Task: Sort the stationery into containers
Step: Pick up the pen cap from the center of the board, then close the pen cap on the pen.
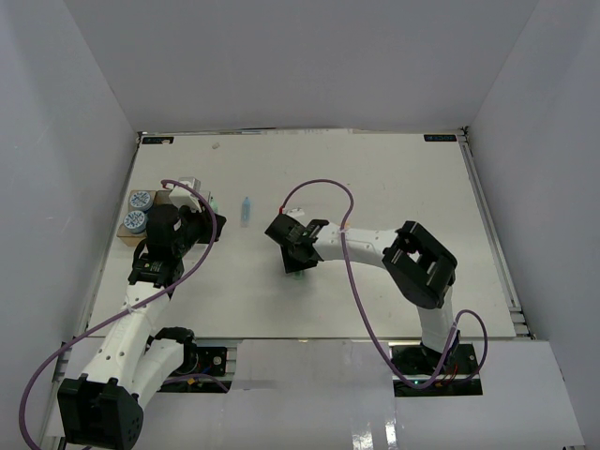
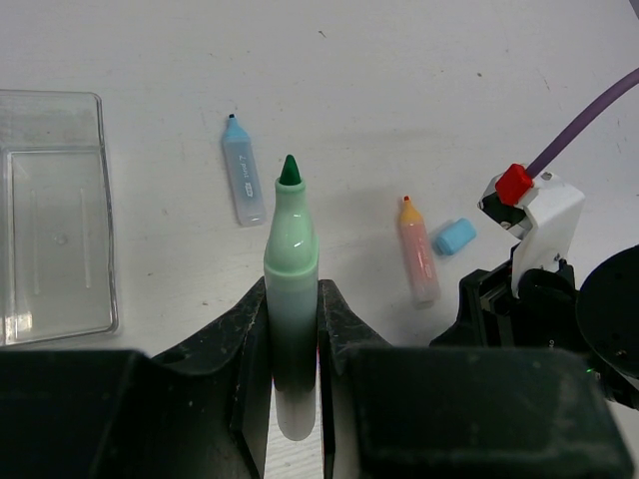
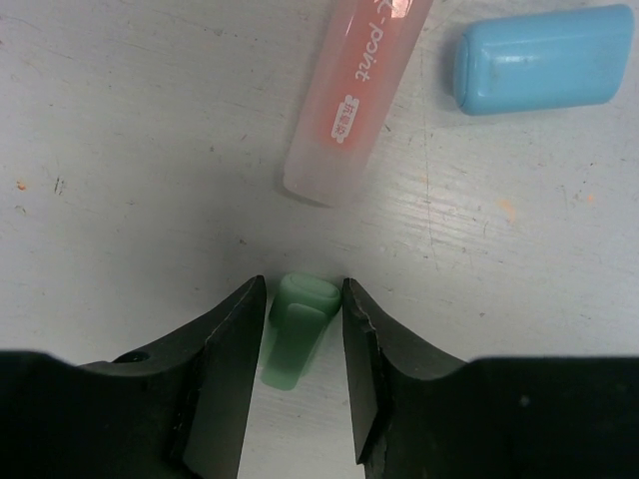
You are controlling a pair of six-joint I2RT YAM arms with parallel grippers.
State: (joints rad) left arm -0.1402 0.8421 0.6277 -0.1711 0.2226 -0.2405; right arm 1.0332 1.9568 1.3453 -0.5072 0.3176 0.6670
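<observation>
My left gripper [image 2: 295,289] [image 1: 206,223] is shut on an uncapped mint-green marker [image 2: 291,259], tip pointing away, held above the table. My right gripper [image 3: 303,284] [image 1: 295,261] is down at the table, jaws closed against a small green cap [image 3: 298,334] [image 1: 296,274]. A pink-orange marker [image 3: 357,95] [image 2: 419,254] and a blue cap [image 3: 544,58] [image 2: 454,237] lie just beyond it. A blue marker [image 2: 243,172] [image 1: 246,208] lies apart. Two blue-and-white rolls [image 1: 138,210] sit in the tan bin [image 1: 127,238]. An empty clear bin [image 2: 55,239] is at left.
In the top view a clear bin [image 1: 184,186] stands behind the left wrist; the row of bins is partly hidden by the left arm. Purple cables loop over both arms. White walls ring the table.
</observation>
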